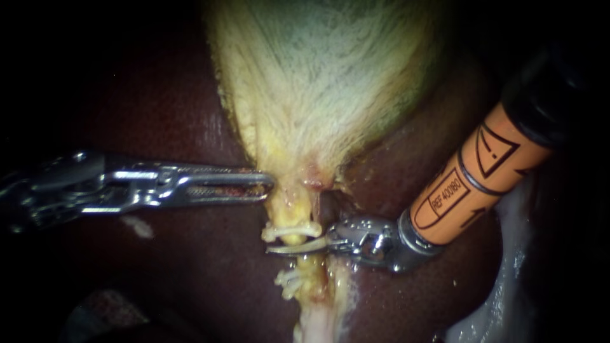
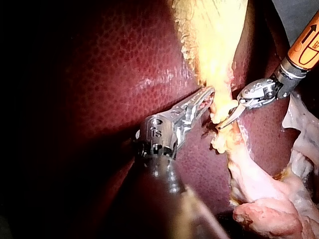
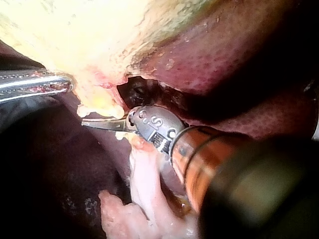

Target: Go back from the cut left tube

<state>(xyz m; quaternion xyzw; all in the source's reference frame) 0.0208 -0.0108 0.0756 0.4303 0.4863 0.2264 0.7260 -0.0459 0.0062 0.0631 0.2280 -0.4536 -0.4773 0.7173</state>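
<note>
The pale yellow gallbladder (image 1: pixel 318 76) narrows to a neck over the dark liver (image 1: pixel 159 279). My left instrument (image 1: pixel 268 184) comes in level from the left, its jaws shut on the neck's left edge, as the left wrist view (image 2: pixel 208 94) also shows. Below the neck, the left tube (image 1: pixel 293 240) carries a white clip (image 1: pixel 292 230), and a second clip (image 1: pixel 289 279) sits lower down. My right instrument (image 1: pixel 274 249), on an orange shaft, lays its thin curved blades shut across the tube between the two clips (image 3: pixel 87 121). A gap shows in the tube at the blades.
Pale fatty tissue (image 1: pixel 318 317) trails down from the lower clip. A whitish flap (image 1: pixel 502 292) lies at the lower right, under the orange shaft. A dark hollow (image 3: pixel 137 92) opens in the liver bed just beyond the right instrument's wrist.
</note>
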